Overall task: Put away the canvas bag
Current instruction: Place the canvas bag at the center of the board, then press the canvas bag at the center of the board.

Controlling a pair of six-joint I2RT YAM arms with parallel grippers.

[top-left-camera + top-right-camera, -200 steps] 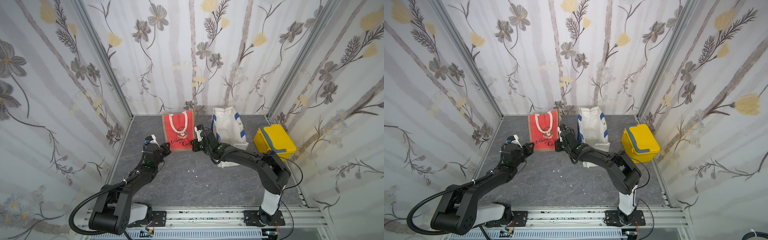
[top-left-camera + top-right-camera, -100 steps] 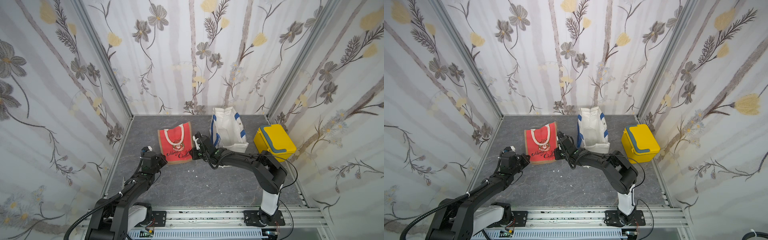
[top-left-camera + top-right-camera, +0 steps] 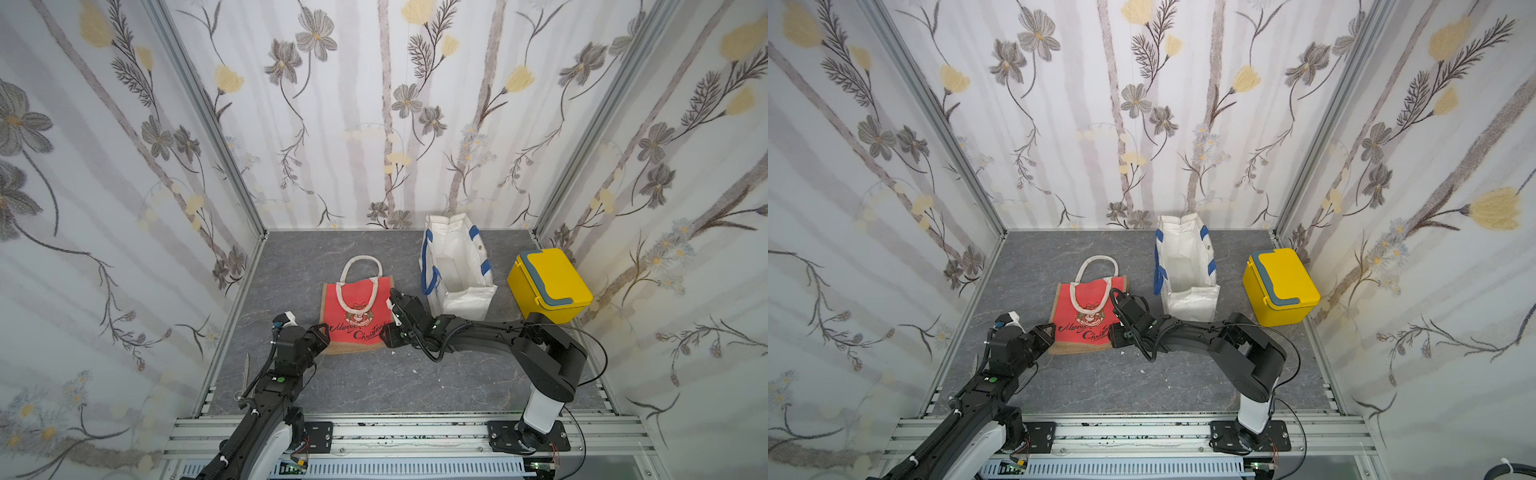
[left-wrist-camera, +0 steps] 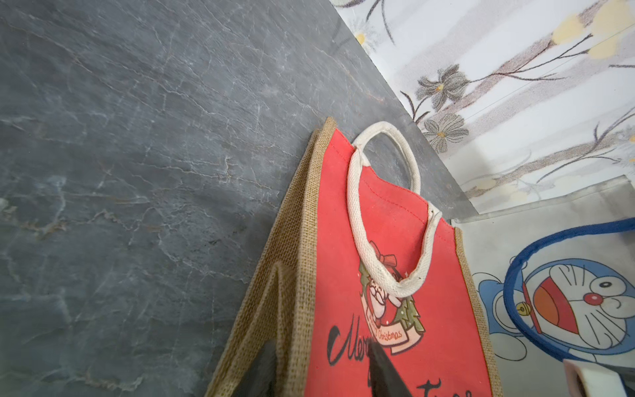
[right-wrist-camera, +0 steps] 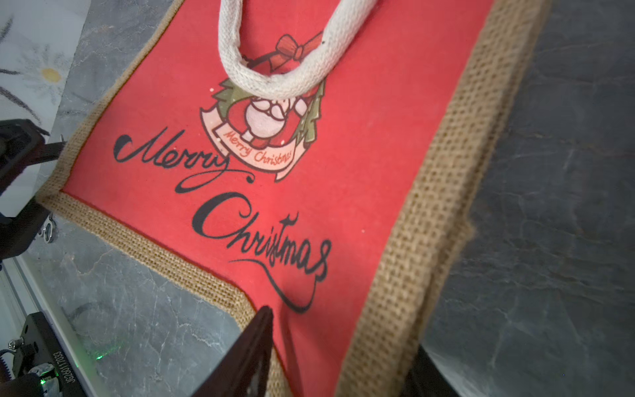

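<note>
Red Christmas canvas bag (image 3: 357, 309) lies flat; left gripper (image 4: 321, 347) and right gripper (image 5: 340, 337) straddle its seven and five o'clock corners, jaws parted, clamping nothing; stowing it seemingly remains.

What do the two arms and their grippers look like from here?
Both arms are matte black jointed links on white base segments. The left arm and right arm each show a small green light and loose black cables. The left gripper and right gripper have flat black fingers; a white part sits at each wrist.
</note>
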